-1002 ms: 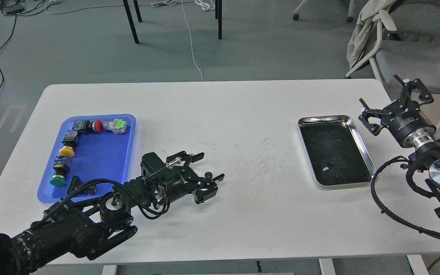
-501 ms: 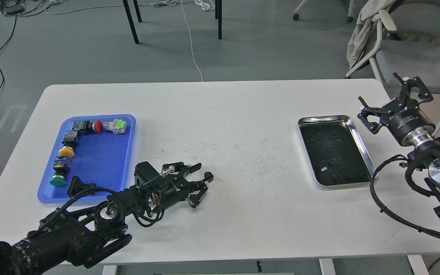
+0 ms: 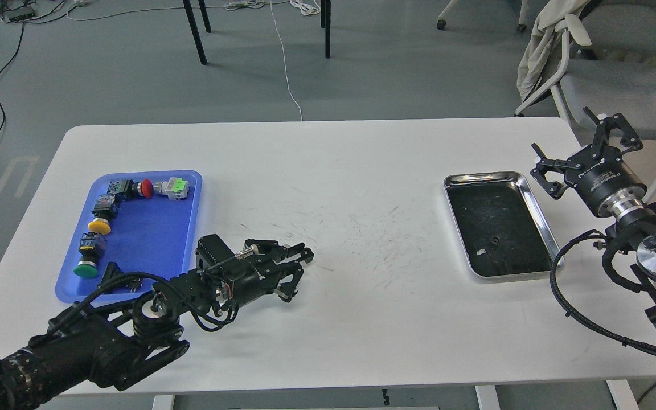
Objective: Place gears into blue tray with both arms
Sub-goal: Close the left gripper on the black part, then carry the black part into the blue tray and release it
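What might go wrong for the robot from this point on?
The left gripper seems to carry a tiny gear at its fingertips; something that small could slip out before reaching the blue tray. The tray's left side is crowded with push buttons, so the arm might bump them. A gear left in the steel tray is hard to see.

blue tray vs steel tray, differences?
Blue tray is matte plastic, at the table's left; steel tray is shiny with a black lining, at the right. Blue tray holds coloured push buttons; steel tray holds only small bits. Both are rectangular, low-rimmed, flat on the table.
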Controlling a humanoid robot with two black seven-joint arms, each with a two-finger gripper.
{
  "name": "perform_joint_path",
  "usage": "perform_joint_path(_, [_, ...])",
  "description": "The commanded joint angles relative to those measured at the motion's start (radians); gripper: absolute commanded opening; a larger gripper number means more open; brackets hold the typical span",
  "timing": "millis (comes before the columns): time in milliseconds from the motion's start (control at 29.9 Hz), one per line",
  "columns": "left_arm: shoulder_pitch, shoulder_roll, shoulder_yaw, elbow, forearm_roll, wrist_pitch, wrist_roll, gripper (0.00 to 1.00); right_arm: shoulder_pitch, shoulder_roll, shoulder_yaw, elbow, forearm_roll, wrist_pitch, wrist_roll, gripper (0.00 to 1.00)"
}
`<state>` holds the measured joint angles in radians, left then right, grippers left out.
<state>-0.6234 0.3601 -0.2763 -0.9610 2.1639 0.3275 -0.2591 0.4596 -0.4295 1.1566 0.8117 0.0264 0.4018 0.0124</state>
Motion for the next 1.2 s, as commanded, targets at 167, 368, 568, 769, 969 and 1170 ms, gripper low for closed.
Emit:
perform_joint_path(167, [-0.128,0.227,0.012,-0.058,-0.260,-0.018,-0.015,0.11,0.004,0.000,-0.001,0.003,0.001,-0.001,0.000,0.97])
perform_joint_path(368, [-0.098,0.290,0.011,-0.013,-0.283,-0.097,-0.015,0.10,0.004,0.000,-0.005,0.003,0.000,-0.001,0.000,0.97])
perform_joint_path(568, [-0.041,0.280,0.009,0.102,-0.364,-0.096,-0.005,0.10,0.005,0.000,-0.003,0.003,0.000,-0.003,0.000,0.97])
perform_joint_path(769, [-0.032,0.246,0.012,0.244,-0.461,-0.096,-0.026,0.10,0.005,0.000,-0.001,0.001,0.000,-0.003,0.001,0.97])
perform_joint_path(969, [-0.001,0.218,0.012,0.298,-0.466,-0.091,-0.054,0.10,0.004,0.000,-0.001,0.001,0.000,-0.003,0.000,0.97])
perform_joint_path(1170, [0.007,0.203,0.012,0.317,-0.466,-0.090,-0.057,0.11,0.005,0.000,0.000,0.001,0.000,-0.003,0.000,0.97])
